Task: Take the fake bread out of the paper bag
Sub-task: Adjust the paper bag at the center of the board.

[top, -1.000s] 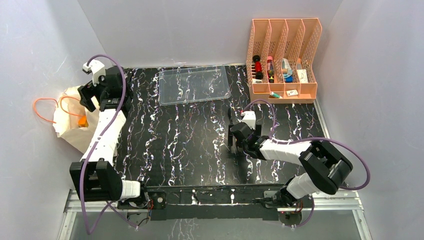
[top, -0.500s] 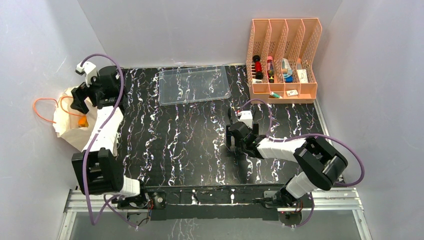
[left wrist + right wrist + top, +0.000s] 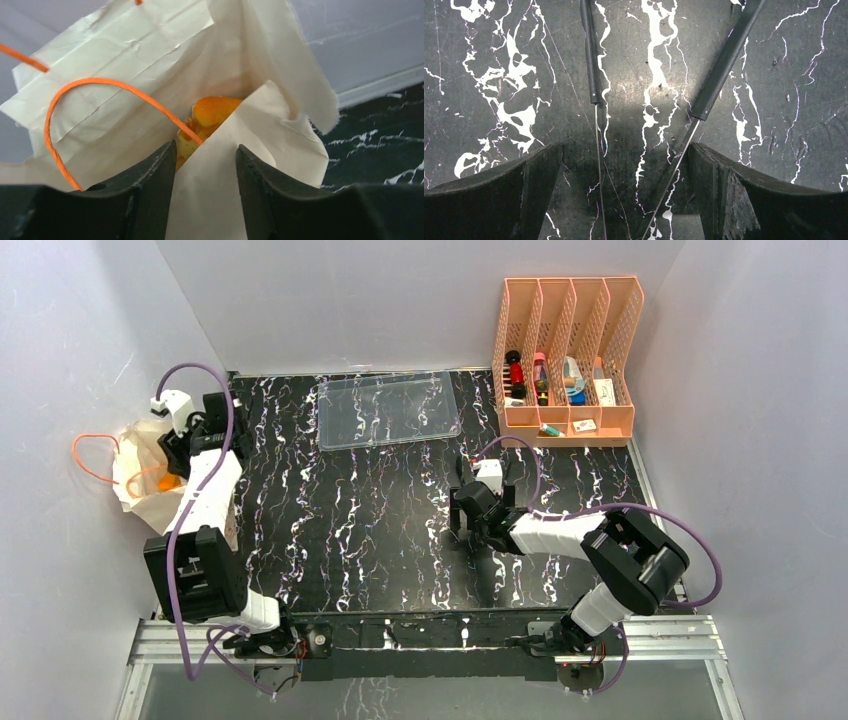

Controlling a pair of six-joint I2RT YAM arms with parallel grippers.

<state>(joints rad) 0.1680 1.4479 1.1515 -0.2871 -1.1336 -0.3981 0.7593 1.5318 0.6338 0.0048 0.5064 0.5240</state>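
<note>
The cream paper bag point(image 3: 138, 478) stands at the far left edge of the table against the wall, mouth up, its orange cord handles point(image 3: 86, 454) hanging to the left. My left gripper point(image 3: 172, 458) is at the bag's mouth. In the left wrist view the bag point(image 3: 125, 65) fills the frame and a folded flap of it stands between my open left gripper point(image 3: 206, 146) fingers. A golden-orange piece of fake bread point(image 3: 214, 111) shows deep inside the bag, behind an orange cord; the other pieces are hidden. My right gripper point(image 3: 462, 525) point(image 3: 625, 147) is open and empty, just above the black table.
A clear plastic tray point(image 3: 388, 408) lies at the back middle of the black marbled table point(image 3: 350, 530). An orange rack point(image 3: 565, 360) with small items stands at the back right. Grey walls close in the left, back and right.
My left gripper has moved down to the bag's mouth, and the bag has shifted and bunched up. My right gripper has crept slightly left.
</note>
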